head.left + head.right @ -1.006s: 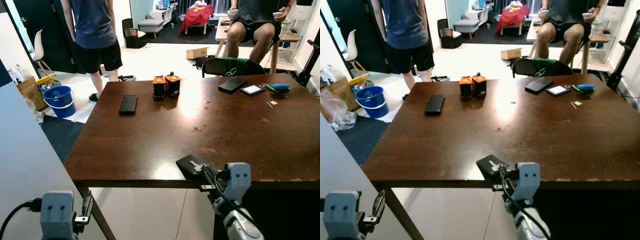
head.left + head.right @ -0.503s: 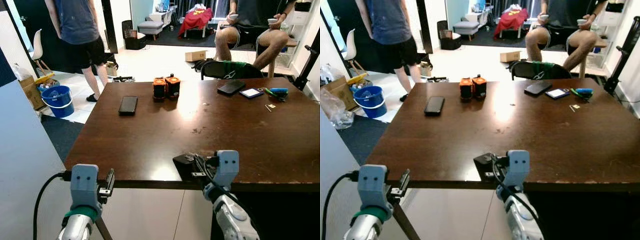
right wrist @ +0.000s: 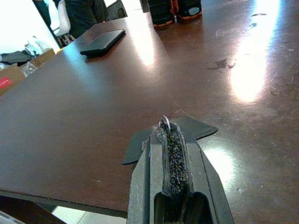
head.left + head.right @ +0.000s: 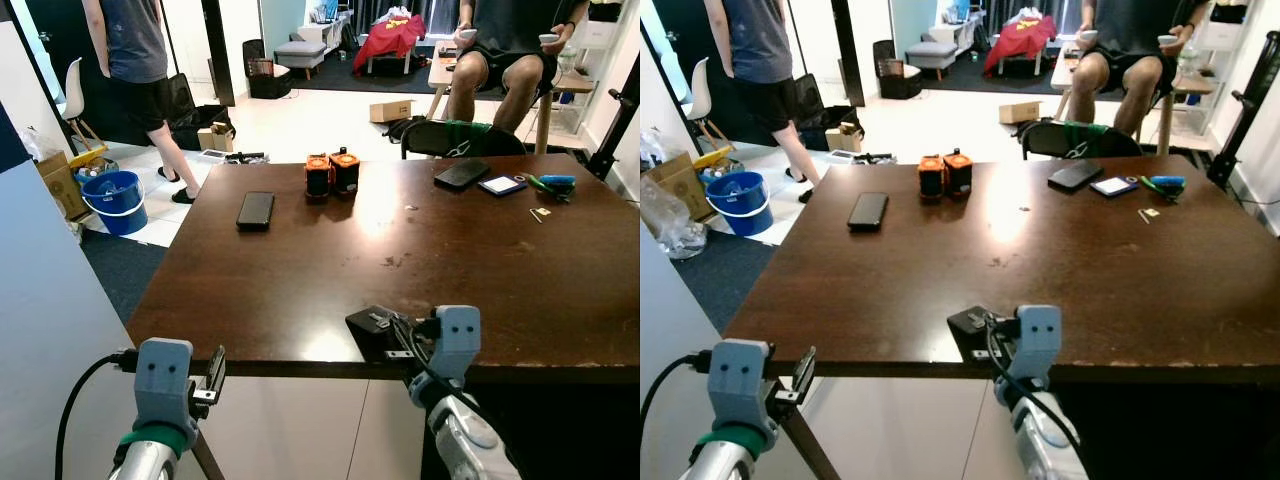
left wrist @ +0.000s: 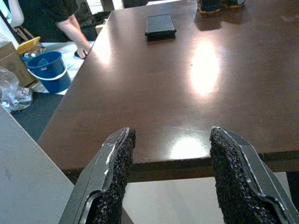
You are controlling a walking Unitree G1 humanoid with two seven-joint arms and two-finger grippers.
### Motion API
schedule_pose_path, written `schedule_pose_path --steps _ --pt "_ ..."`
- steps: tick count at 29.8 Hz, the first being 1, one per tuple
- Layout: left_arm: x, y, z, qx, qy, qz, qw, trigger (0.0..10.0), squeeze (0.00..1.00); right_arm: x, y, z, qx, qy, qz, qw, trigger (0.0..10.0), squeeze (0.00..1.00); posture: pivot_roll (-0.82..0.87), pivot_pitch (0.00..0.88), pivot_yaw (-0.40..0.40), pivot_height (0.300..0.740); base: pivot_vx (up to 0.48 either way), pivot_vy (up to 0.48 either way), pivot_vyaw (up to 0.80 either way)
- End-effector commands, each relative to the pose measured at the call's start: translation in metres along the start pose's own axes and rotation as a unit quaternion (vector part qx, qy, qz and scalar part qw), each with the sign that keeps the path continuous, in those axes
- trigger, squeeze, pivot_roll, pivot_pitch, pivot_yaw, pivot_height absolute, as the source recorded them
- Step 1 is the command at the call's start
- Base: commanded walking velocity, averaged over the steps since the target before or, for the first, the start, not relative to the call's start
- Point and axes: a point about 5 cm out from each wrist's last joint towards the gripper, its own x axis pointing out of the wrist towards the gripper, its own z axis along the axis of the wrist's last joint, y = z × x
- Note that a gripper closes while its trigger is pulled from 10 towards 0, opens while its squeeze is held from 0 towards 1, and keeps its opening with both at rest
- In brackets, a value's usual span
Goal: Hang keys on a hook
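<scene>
Right claw (image 3: 170, 140) at near edge of counter (image 4: 300, 270), fingers pinched tight on keys (image 3: 164, 122), ring poking out at tips. Black pouch (image 3: 154, 135) is held up with the keys. Left claw (image 5: 170, 154) wide open, holding nothing, off near left corner. Hook: can't spot one.

Grey-blue wrist housings with 2 dark screw holes, looped black cables, a green band, rough black fingers (image 5: 117, 172).
</scene>
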Motion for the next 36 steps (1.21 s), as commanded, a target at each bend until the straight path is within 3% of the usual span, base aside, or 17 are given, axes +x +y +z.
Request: schedule_pose_path --steps 1,11,16,26,36 --pt "-0.006 0.002 -0.001 -0.002 0.0 0.004 1.0 10.0 0.0 -0.001 0.003 -0.007 0.003 0.017 0.006 1.0 10.0 0.0 -0.17 0.008 0.119 0.74 0.0 0.0 0.0" --pt "-0.008 -0.001 -0.001 -0.017 0.001 0.0 1.0 10.0 0.0 -0.004 0.002 -0.007 0.007 0.023 -0.001 1.0 10.0 0.0 -0.18 0.01 0.134 0.74 0.0 0.0 0.0" --pt "-0.008 -0.002 0.0 -0.023 0.0 -0.007 1.0 10.0 0.0 -0.005 0.003 -0.009 -0.013 0.03 0.004 0.999 10.0 0.0 -0.18 0.013 0.135 0.74 0.0 0.0 0.0" --pt "-0.023 -0.01 -0.008 -0.019 0.022 -0.076 0.997 10.0 0.0 -0.007 0.004 -0.011 -0.02 0.038 0.01 0.999 10.0 0.0 -0.18 0.013 0.128 0.74 0.0 0.0 0.0" --pt "-0.019 0.0 -0.004 -0.03 0.006 -0.013 0.999 10.0 0.0 -0.006 0.003 -0.012 -0.012 0.041 0.009 0.999 10.0 0.0 -0.18 0.007 0.124 0.74 0.0 0.0 0.0"
